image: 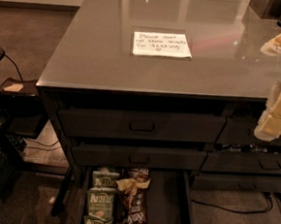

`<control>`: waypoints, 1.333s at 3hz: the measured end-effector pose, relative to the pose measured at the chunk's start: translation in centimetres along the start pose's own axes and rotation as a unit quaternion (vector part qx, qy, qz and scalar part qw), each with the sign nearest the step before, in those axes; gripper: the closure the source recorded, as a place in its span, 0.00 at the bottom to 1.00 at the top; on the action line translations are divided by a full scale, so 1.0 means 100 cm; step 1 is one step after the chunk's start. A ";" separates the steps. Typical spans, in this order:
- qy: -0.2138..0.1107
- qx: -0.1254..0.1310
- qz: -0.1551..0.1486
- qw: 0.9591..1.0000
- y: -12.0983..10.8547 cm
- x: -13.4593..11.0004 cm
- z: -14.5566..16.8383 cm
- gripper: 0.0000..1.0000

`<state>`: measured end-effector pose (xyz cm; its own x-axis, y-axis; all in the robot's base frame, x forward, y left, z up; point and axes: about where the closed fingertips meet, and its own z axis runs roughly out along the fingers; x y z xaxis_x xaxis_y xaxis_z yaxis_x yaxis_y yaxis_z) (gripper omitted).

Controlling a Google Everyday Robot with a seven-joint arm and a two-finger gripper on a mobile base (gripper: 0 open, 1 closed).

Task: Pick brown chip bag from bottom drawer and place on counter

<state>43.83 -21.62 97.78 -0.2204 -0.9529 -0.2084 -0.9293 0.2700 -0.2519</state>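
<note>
While the brown chip bag [134, 203] lies in the open bottom drawer [166, 203] beside Kettle bags [99, 198], the gripper [278, 112] hangs high at the right, by the front edge of the counter [97, 47], its grip open; pick and place both remain.

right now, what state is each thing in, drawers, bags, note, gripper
bottom drawer: pulled open
top drawer: shut
middle drawer: shut
brown chip bag: lying in bottom drawer
green bags: lying beside it
note: flat on counter
gripper: raised at right, away from the bags
</note>
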 end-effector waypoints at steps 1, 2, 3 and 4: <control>0.000 0.000 0.000 1.000 0.000 0.000 0.000 0.00; -0.014 -0.007 0.010 1.000 0.009 0.003 0.019 0.00; -0.048 -0.031 0.027 0.998 0.033 0.006 0.071 0.00; -0.080 -0.063 0.057 0.993 0.065 0.007 0.149 0.00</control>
<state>42.04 -18.45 81.94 -0.2851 -0.8806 -0.3785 -0.9334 0.3448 -0.0994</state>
